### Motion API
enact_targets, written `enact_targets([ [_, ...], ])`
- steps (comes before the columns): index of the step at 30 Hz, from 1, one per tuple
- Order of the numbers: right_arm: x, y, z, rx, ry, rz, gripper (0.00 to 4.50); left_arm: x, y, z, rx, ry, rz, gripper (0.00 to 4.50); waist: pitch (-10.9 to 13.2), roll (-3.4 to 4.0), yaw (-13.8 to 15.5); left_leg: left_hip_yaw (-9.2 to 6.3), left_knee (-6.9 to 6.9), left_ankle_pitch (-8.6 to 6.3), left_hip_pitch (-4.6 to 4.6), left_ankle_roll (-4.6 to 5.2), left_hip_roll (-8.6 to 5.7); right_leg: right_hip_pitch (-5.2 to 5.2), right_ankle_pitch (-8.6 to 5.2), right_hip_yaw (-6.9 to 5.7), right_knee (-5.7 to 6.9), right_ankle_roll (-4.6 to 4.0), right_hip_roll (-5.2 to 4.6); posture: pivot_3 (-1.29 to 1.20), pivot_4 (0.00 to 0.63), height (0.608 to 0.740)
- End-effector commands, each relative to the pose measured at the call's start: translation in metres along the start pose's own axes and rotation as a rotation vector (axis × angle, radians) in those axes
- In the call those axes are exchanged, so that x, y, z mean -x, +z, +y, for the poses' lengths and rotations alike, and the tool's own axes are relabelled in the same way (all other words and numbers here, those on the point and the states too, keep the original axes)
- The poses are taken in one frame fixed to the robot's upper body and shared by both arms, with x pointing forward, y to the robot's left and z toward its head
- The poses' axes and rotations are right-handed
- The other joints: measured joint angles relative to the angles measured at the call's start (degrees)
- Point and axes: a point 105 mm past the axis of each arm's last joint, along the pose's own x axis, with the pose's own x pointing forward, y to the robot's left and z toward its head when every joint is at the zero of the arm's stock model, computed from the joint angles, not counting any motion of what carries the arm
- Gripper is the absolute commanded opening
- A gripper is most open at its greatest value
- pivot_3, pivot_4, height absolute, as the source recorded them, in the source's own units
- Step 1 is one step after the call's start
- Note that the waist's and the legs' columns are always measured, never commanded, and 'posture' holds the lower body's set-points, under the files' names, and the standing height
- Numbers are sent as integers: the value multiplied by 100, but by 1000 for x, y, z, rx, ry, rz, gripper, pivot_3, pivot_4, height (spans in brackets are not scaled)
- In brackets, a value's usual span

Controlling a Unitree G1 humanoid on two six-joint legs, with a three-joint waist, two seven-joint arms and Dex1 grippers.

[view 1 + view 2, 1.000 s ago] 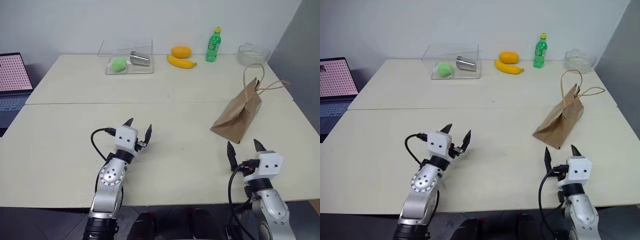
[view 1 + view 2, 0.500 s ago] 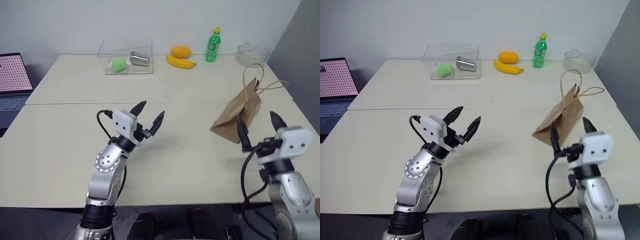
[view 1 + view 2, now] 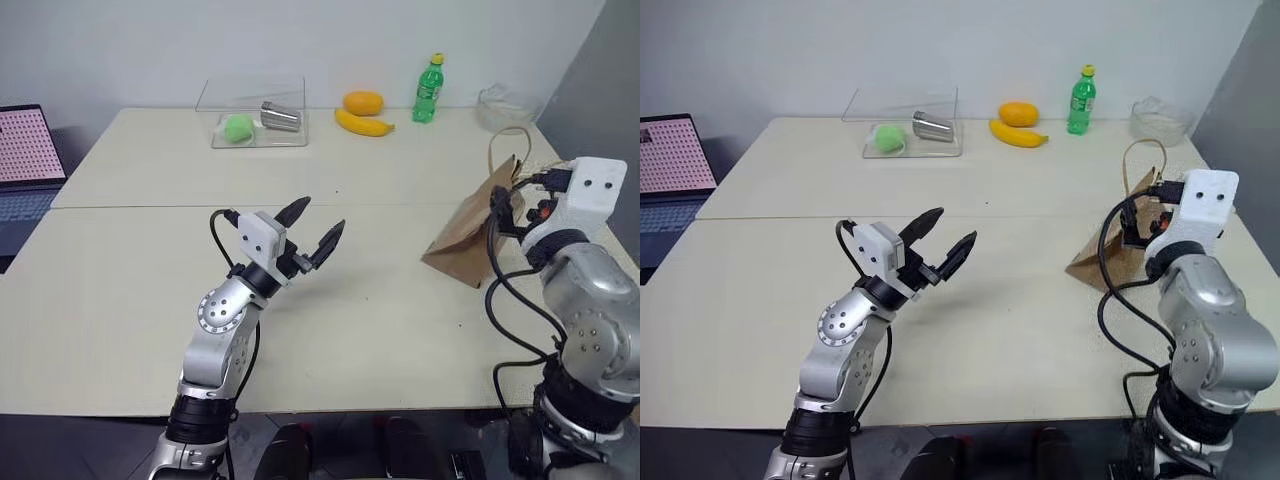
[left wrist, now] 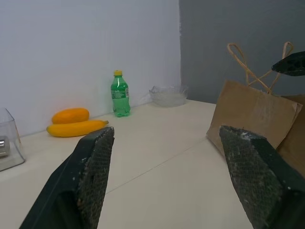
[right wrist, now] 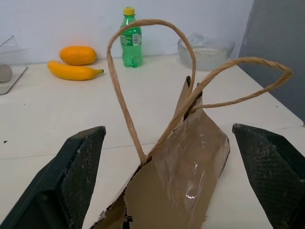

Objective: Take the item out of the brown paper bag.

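Several things line the far edge of the bench: a clear tray with a green ball and metal cup, an orange, a banana, a green bottle and a glass bowl. Mid-bench, the left hand hovers partly open, empty. Right of it the brown paper bag leans (contents hidden), the right hand spread wide, empty, just in front of its loop handles.

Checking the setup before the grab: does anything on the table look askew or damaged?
The brown paper bag looks odd: it leans over rather than standing square, creased, with a ragged-looking edge and its loop handles splayed apart. Nothing else stands out.
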Motion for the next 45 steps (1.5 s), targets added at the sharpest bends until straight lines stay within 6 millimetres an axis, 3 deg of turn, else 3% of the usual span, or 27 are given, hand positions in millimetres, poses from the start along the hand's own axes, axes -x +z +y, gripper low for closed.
enact_targets([
  [1,-1,7,9,5,61,23,4500,-6,12,-4,-11,-23,-55,3697,0,0,-1,-2,0,0,0,0,0,0,0,-1,2,0,0,0,150,740],
  [7,-11,4,27,0,110,65,4500,-5,7,-5,-6,-24,-53,3697,0,0,-6,1,2,0,3,0,-1,-9,-1,2,29,-1,0,0,150,740],
  [21,-44,22,22,130,77,-26,4500,-7,4,-6,-2,-31,-61,3697,0,0,-12,2,3,1,2,0,-2,-11,-1,4,31,-1,-1,0,150,740],
  [35,-62,38,20,95,110,-22,4500,-11,4,-7,-3,-40,-68,3697,1,0,-11,2,2,1,1,0,-2,-12,-1,4,31,-1,-1,0,150,740],
  [39,-66,45,18,86,115,-29,3632,-12,4,-7,-5,-42,-68,3755,1,0,-9,3,2,1,0,0,-3,-12,-1,5,30,-1,-1,0,150,740],
  [45,-69,54,17,52,143,-28,1416,-12,5,-6,-7,-45,-70,3755,1,1,-13,3,2,1,0,0,-2,-14,-1,5,30,-1,-1,0,150,740],
])
